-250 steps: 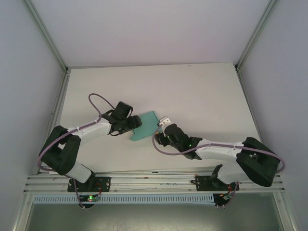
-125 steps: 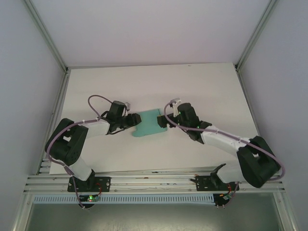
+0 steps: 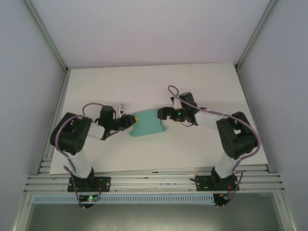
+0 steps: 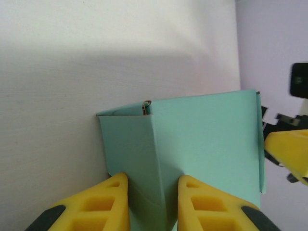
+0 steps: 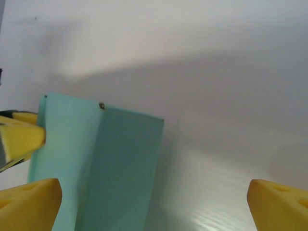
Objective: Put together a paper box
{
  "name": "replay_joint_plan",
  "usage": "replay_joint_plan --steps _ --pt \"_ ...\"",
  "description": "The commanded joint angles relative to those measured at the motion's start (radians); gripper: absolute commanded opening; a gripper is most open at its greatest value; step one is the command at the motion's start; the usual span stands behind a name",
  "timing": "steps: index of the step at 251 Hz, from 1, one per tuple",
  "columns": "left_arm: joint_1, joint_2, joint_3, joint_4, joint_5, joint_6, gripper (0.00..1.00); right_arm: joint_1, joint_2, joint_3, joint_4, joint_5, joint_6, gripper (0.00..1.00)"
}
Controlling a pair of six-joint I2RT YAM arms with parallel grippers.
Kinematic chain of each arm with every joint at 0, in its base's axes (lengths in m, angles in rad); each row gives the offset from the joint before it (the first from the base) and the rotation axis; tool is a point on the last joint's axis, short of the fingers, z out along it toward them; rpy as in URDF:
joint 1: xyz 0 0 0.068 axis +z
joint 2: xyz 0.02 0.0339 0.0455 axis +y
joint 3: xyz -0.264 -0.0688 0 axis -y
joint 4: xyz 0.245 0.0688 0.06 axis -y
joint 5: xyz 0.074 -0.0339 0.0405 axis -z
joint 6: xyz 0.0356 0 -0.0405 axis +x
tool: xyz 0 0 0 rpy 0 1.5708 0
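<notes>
The paper box [image 3: 149, 123] on the bench [image 3: 202, 91].
At its 9 o'clock end, the left end effector [image 3: 129, 120]; at 2 o'clock, the right end effector [image 3: 164, 113].

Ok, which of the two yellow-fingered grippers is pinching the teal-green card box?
The left gripper: its jaws sit narrow, pinching a folded corner of the teal-green card box. The right gripper has jaws wide apart, gripping nothing.
</notes>
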Motion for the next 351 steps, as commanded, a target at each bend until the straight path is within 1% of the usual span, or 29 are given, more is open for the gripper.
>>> replay_joint_plan --steps 1,26,44,67,84,100,107,116,128,140,146,152,153,154,165,167,170,185,202,214,221,229,255,267,276,289,311,337,351 --pt "0.016 0.080 -0.045 0.012 0.018 -0.050 0.19 0.013 0.044 0.041 0.064 -0.158 0.062 0.96" --pt "0.018 0.107 -0.048 0.091 0.041 -0.080 0.19 0.020 0.105 0.048 0.154 -0.227 0.137 0.92" --pt "0.019 0.114 -0.047 0.105 0.048 -0.083 0.20 0.019 0.143 0.046 0.234 -0.269 0.195 0.85" --pt "0.018 0.108 -0.045 0.101 0.041 -0.081 0.20 0.020 0.167 0.044 0.347 -0.325 0.268 0.76" --pt "0.017 0.099 -0.038 0.088 0.040 -0.075 0.22 0.027 0.164 0.041 0.404 -0.354 0.305 0.64" --pt "0.018 0.084 -0.034 0.088 0.039 -0.067 0.26 0.028 0.149 0.038 0.406 -0.356 0.314 0.50" --pt "0.017 0.073 -0.033 0.093 0.037 -0.062 0.29 0.025 0.138 0.033 0.404 -0.354 0.314 0.47" --pt "0.018 0.056 -0.030 0.094 0.032 -0.058 0.36 0.023 0.124 0.028 0.397 -0.348 0.314 0.46" --pt "0.016 0.022 -0.022 0.090 0.020 -0.053 0.50 0.017 0.104 0.018 0.383 -0.337 0.316 0.46" --pt "0.013 -0.022 -0.006 0.063 -0.002 -0.032 0.53 0.012 0.084 0.008 0.376 -0.326 0.324 0.45" --pt "0.010 -0.050 0.004 0.038 -0.015 -0.012 0.57 0.008 0.075 0.002 0.372 -0.319 0.330 0.45" --pt "0.006 -0.080 0.016 0.002 -0.029 0.015 0.64 0.005 0.066 -0.002 0.364 -0.315 0.338 0.45" --pt "0.005 -0.085 0.019 -0.005 -0.032 0.027 0.64 0.005 0.065 -0.003 0.363 -0.314 0.340 0.45" --pt "0.004 -0.091 0.021 -0.011 -0.035 0.027 0.68 0.003 0.063 -0.004 0.362 -0.312 0.342 0.45" --pt "-0.010 -0.159 0.049 -0.102 -0.090 0.093 0.92 -0.004 0.046 -0.012 0.348 -0.303 0.357 0.45" --pt "-0.015 -0.173 0.055 -0.120 -0.103 0.108 0.97 -0.006 0.042 -0.013 0.344 -0.302 0.359 0.45" --pt "-0.022 -0.193 0.063 -0.150 -0.125 0.131 1.00 -0.007 0.037 -0.015 0.337 -0.300 0.365 0.45" --pt "-0.074 -0.303 0.124 -0.337 -0.259 0.283 1.00 -0.025 0.016 -0.011 0.276 -0.288 0.388 0.43" --pt "-0.181 -0.409 0.215 -0.566 -0.482 0.515 1.00 -0.049 -0.006 -0.004 0.208 -0.281 0.429 0.41" --pt "-0.268 -0.458 0.266 -0.667 -0.618 0.688 1.00 -0.072 -0.016 0.009 0.132 -0.285 0.471 0.41" --pt "-0.308 -0.476 0.288 -0.710 -0.658 0.782 1.00 -0.086 -0.020 0.015 0.102 -0.293 0.496 0.41" --pt "-0.342 -0.492 0.307 -0.749 -0.670 0.871 1.00 -0.102 -0.026 0.019 0.079 -0.306 0.530 0.39" --pt "-0.411 -0.528 0.331 -0.837 -0.628 1.090 1.00 -0.150 -0.031 0.028 0.030 -0.391 0.669 0.39" --pt "-0.449 -0.533 0.330 -0.858 -0.626 1.169 1.00 -0.163 -0.027 0.034 -0.004 -0.445 0.730 0.39" --pt "-0.482 -0.532 0.337 -0.870 -0.634 1.217 1.00 -0.167 -0.019 0.033 0.002 -0.487 0.754 0.39" --pt "-0.528 -0.523 0.352 -0.905 -0.656 1.290 1.00 -0.168 -0.020 0.034 -0.007 -0.504 0.762 0.39" --pt "-0.581 -0.494 0.378 -0.951 -0.749 1.367 1.00 -0.174 -0.024 0.037 -0.022 -0.535 0.793 0.38" --pt "-0.599 -0.459 0.388 -0.968 -0.835 1.409 1.00 -0.183 -0.027 0.040 -0.014 -0.574 0.871 0.38" --pt "-0.605 -0.443 0.398 -0.984 -0.858 1.412 1.00 -0.184 -0.025 0.043 -0.002 -0.587 0.886 0.39"
